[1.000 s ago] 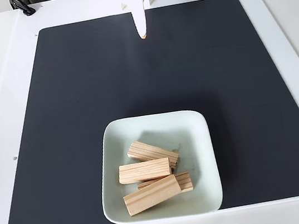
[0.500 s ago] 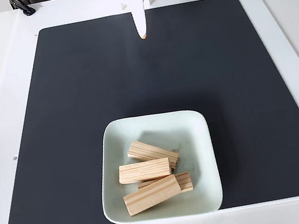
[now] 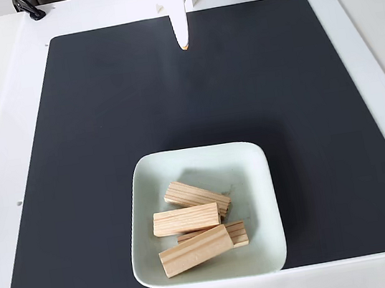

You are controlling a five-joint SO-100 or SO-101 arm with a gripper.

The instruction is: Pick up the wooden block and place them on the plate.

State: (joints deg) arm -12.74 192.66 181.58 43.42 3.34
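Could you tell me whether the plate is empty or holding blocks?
Holding blocks: four wooden blocks lie piled inside the plate.

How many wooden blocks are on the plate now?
4, all on the plate: the rear wooden block, the left one, the front one, and one partly hidden beneath.

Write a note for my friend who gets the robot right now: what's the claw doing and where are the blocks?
Claw: at the far edge of the dark mat, fingers together, holding nothing.
Wooden blocks: four, all piled in the plate near the front edge: upper, left, front, and one partly hidden underneath.
Done: every block visible is on the plate.
Left: nothing seems to remain; no blocks lie on the mat.
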